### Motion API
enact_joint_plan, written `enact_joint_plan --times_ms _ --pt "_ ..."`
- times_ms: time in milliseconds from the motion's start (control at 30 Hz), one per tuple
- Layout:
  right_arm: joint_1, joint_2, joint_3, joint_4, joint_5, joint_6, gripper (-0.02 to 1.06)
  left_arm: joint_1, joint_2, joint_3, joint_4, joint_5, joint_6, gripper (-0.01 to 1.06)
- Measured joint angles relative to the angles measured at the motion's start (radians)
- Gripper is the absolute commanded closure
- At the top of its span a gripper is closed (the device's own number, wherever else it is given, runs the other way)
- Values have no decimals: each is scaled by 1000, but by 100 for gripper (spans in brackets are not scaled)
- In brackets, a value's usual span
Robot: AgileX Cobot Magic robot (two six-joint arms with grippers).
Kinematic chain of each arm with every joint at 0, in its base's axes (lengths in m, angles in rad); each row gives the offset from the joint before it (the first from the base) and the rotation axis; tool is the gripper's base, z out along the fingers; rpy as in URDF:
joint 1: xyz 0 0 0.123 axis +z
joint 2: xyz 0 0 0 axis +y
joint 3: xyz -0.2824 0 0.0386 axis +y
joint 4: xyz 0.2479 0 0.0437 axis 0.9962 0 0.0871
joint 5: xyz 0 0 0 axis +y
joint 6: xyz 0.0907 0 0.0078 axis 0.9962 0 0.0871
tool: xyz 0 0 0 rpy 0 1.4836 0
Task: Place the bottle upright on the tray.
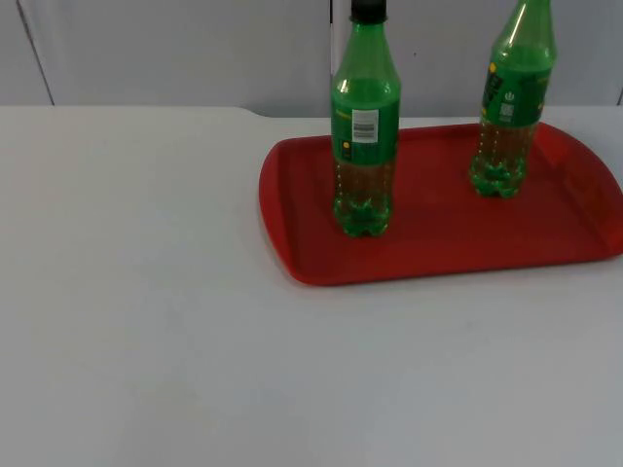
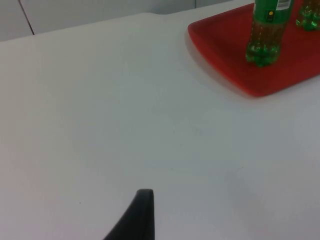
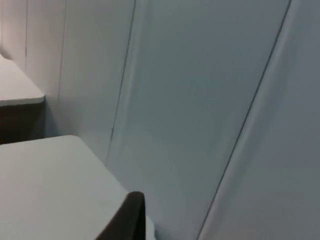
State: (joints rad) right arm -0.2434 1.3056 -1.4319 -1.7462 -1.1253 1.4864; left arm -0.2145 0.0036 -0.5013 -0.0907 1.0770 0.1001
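Since both bottles are already standing on the tray [image 1: 428,248], you're looking at what I'd call a finished job, or close to it. The near bottle [image 1: 365,136] sits at the tray's left end, a bit in from the front rim, and the far bottle [image 1: 511,107] sits toward the right, closer to the back rim; they're well apart. Both have their long axis straight up, caps toward the ceiling, bases flat on the red surface, no lean that I can make out. The tray itself lies on the table [image 1: 146,321] over on the right side, up against the far edge by the wall [image 1: 175,49]. From the left wrist view, the left gripper [image 2: 135,220] hangs over bare table to the left of and nearer than the tray, with the near bottle [image 2: 265,37] ahead of it and off to the right, so that arm is the closer one if you need to touch anything again. You get just one dark fingertip at the edge there, so I can't tell how wide it's spread, though nothing seems to be in it. The right gripper [image 3: 127,217] is pointed away at the wall [image 3: 200,100] past a table corner, still moving, and again I can't tell its spread from one fingertip. If you do go back in, I'd guess approaching the near bottle from the left at mid-body is safest, since a knock near the cap would tip something that tall.
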Motion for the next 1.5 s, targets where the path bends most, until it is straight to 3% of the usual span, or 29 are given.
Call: enact_joint_plan --times_ms 233,333,367,533,567,700,867,967,1100,1167,1267,1300,1333,1400,1433,1500 --pt "0 -44 0 -2 67 -24 -1 0 0 0 0 0 0 0" --pt "0 -46 0 -2 242 -73 -1 0 0 0 0 0 0 0" --pt "0 -46 0 -2 242 -73 -1 0 0 0 0 0 0 0" --pt "0 -39 0 -8 697 -79 -1 0 0 0 0 0 0 0" --pt "0 -39 0 -8 697 -79 -1 0 0 0 0 0 0 0" --pt "0 -6 0 -8 1025 103 -1 0 0 0 0 0 0 0" --pt "0 35 0 -2 1099 237 -1 0 0 0 0 0 0 0" --pt "0 57 0 0 1103 257 -1 0 0 0 0 0 0 0" --pt "0 81 0 0 1105 185 -1 0 0 0 0 0 0 0" --pt "0 78 0 0 1115 91 -1 0 0 0 0 0 0 0" --pt "2 70 0 3 1184 53 -1 0 0 0 0 0 0 0" --pt "2 67 0 28 1261 37 -1 0 0 0 0 0 0 0" --pt "2 67 0 64 1328 20 -1 0 0 0 0 0 0 0" --pt "2 67 0 225 1488 -84 -1 0 0 0 0 0 0 0" --pt "2 67 0 225 1488 -84 -1 0 0 0 0 0 0 0" --pt "2 73 0 419 1613 -248 -1 0 0 0 0 0 0 0"
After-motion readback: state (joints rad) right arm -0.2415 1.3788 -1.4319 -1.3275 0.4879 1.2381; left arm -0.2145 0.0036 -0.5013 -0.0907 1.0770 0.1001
